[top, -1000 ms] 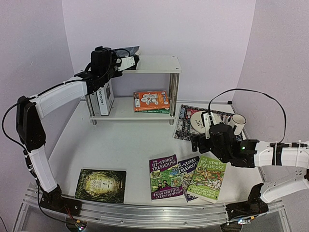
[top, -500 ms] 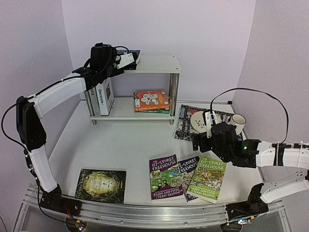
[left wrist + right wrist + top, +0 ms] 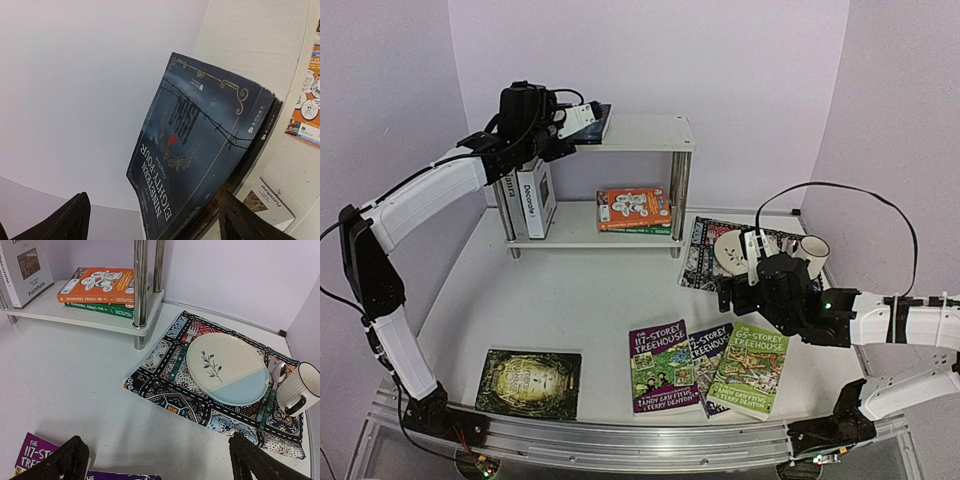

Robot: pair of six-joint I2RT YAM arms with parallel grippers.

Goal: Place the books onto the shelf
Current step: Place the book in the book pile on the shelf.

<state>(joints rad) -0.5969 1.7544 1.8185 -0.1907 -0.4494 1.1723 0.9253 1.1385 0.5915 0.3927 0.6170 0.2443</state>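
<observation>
The left tool stood apart astride the dark book on the shelf; the right tool, apart too, hung just beyond the flat books, nearer them.

The dark-covered paperback at the left end of the white chrome-posted shelf's top board is mostly hidden by the left gripper; the purple paperback is cropped in the right wrist view.

The left arm rises from its base at 7 o'clock, elbow out at 9 o'clock, and stretches toward 11 o'clock. There the left gripper is held high, jaws spread wide. The right arm folds back from 5 o'clock. The right gripper, at 4 o'clock, points toward 10 o'clock with its jaws wide apart.
</observation>
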